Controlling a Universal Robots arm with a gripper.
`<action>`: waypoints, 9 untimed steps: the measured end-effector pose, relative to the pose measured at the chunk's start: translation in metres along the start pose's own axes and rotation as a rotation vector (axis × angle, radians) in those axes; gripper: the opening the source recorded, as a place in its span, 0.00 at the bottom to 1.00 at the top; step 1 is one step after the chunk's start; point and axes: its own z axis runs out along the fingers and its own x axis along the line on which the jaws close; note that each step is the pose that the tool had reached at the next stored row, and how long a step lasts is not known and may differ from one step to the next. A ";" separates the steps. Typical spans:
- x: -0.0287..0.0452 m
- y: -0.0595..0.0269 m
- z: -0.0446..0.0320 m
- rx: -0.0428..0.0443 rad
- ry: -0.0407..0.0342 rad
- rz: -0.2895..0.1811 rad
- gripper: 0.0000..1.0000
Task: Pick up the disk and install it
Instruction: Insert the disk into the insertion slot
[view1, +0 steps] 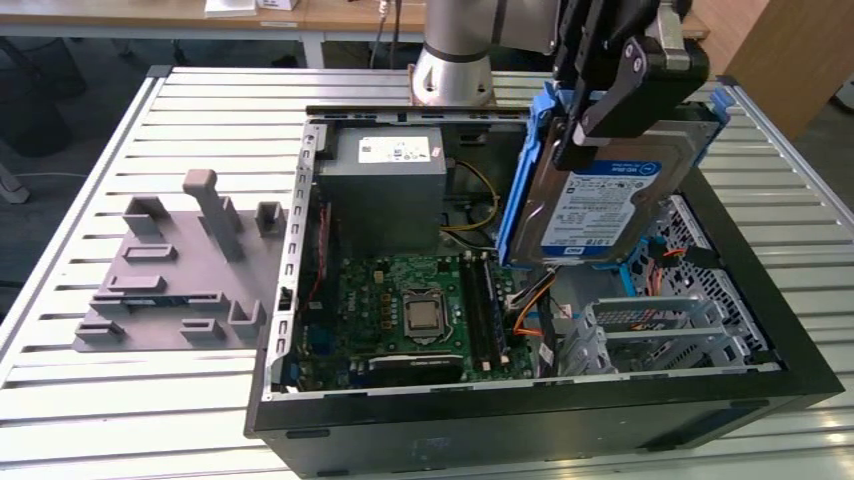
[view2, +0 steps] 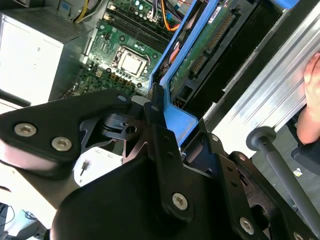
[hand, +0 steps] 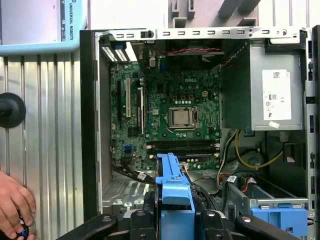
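The pincer (view1: 587, 140) is clenched on the disk (view1: 603, 205), grasping it by its blue-railed upper edge; the disk hangs tilted, label outward, over the open computer case (view1: 534, 415), above the metal cage (view1: 667, 330) inside that case; the motherboard (view1: 414, 310) and grey power-supply box (view1: 387, 185) lie within the case; a person's hand (hand: 12, 210) is over the slatted desk (view1: 80, 400), just outside the case wall.

A robotics lab or workshop: a ribbed aluminium counter (view1: 120, 420) carrying an opened black computer case (view1: 534, 425) and a grey plastic jig (view1: 174, 290).
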 end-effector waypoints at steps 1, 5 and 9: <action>0.0016 -0.0003 0.0001 0.0000 0.0006 0.000 0.36; 0.0080 -0.0015 0.0005 0.0001 0.0026 0.000 0.36; 0.0132 -0.0031 0.0006 0.0002 0.0048 0.000 0.36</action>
